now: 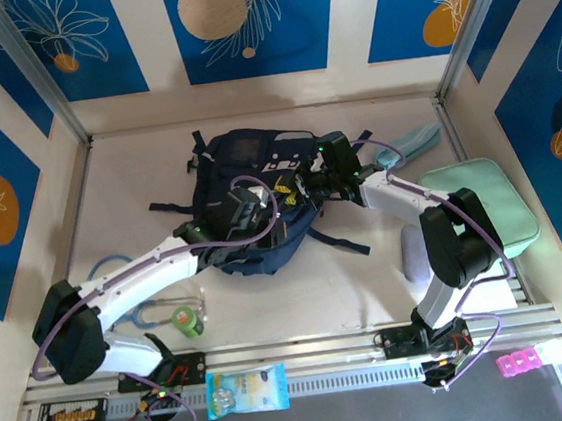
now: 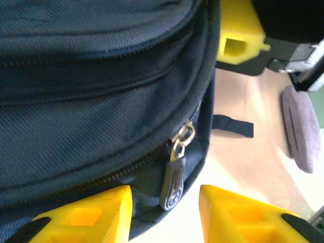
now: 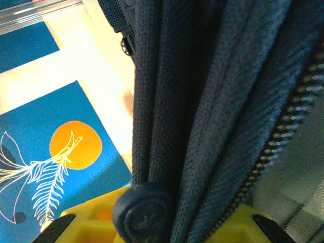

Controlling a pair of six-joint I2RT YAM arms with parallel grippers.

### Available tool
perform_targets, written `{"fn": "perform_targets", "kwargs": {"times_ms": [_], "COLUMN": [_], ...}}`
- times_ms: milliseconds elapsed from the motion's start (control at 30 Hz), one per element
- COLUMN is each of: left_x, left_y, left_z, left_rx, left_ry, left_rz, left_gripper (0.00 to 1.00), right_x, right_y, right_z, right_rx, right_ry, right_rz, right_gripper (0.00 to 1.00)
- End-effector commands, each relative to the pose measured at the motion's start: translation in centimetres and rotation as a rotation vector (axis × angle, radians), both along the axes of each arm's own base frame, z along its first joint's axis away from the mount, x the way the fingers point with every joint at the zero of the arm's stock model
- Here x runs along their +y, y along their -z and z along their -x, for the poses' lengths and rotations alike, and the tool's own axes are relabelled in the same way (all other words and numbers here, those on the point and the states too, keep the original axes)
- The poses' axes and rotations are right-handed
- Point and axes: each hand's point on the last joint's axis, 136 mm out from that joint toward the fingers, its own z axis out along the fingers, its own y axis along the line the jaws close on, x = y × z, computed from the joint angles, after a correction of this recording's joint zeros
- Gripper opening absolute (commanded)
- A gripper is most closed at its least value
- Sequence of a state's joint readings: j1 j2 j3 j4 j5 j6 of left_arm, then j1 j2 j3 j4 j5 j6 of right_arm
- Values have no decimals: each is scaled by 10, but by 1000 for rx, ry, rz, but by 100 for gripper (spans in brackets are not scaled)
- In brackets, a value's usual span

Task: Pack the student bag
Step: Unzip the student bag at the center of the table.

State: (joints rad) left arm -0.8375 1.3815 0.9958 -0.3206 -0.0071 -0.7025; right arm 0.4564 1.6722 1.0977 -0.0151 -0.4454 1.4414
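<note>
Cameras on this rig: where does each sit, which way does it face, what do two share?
Top external: above and behind the arm bases, looking down on the table; left arm and right arm reach the student bag.
Left wrist: on the left arm, facing the bag's side and zip pull; its yellow fingers at bottom.
Right wrist: on the right arm, close against bag fabric, wall poster behind; yellow fingers below.
Shared: both wrist views see the bag's navy fabric and zip.

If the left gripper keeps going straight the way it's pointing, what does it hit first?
Most likely the left gripper meets the metal zipper pull hanging between its open jaws, with the side of the student bag right behind it; depth is hard to judge.
</note>
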Motion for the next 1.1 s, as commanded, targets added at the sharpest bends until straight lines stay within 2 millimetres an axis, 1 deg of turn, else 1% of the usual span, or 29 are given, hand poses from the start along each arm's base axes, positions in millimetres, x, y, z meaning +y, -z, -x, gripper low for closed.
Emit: {"fn": "perform_targets", "kwargs": {"times_ms": [0, 133, 367, 500, 767, 933, 1067], "left_x": [-1, -1, 0, 5, 10, 16, 22], "left_y": [-17, -14, -3, 4, -13, -18, -22], "left_z": [-14, -18, -18, -16, -13, -9, -6], "left_rx": [-44, -15, 8, 13, -41, -56, -70], "left_ry": [-77, -124, -132, -135, -120, -91, -55], "left_rz": [15, 10, -98, -149, -111, -122, -135], "left_gripper": [36, 34, 31, 25, 8, 4, 3], "right_x": [10, 10, 14, 14, 7, 2, -5], "right_y": [-19, -18, -15, -14, -10, -10, -6], "right_z": [-1, 0, 5, 7, 4, 2, -1], "right_rx": [-64, -68, -85, -93, -91, -90, -87], "right_ry": [-40, -43, -52, -54, -35, -21, 1], "right_rz": [-43, -36, 11, 32, 47, 53, 63], "right_gripper": [22, 23, 23, 23, 23, 22, 21]}}
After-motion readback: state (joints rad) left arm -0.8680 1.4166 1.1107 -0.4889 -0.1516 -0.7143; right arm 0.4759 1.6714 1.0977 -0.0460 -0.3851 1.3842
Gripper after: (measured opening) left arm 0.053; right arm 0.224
